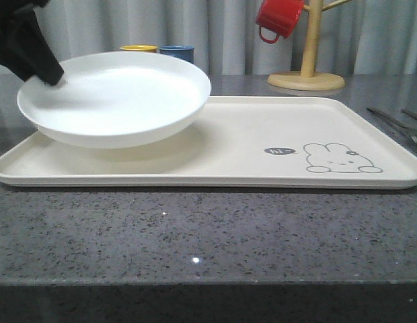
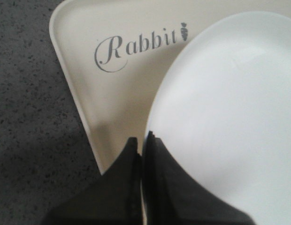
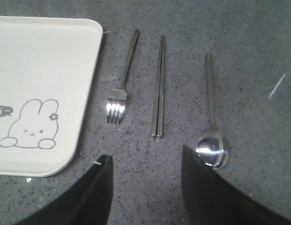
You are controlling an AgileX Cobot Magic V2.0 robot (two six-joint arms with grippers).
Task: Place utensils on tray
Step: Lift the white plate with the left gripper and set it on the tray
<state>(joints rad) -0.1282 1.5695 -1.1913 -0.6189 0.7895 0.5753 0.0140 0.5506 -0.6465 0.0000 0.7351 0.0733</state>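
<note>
The cream tray with the rabbit drawing lies across the grey counter. My left gripper is shut on the rim of a white plate, holding it tilted just above the tray's left half; in the left wrist view its fingers pinch the plate edge over the tray. A silver fork, chopsticks and spoon lie side by side on the counter right of the tray. My right gripper hangs open above the counter just short of the chopsticks' tips.
A wooden mug tree with a red mug stands behind the tray at the right. A yellow mug and a blue mug sit behind the plate. The utensil handles end on the open counter.
</note>
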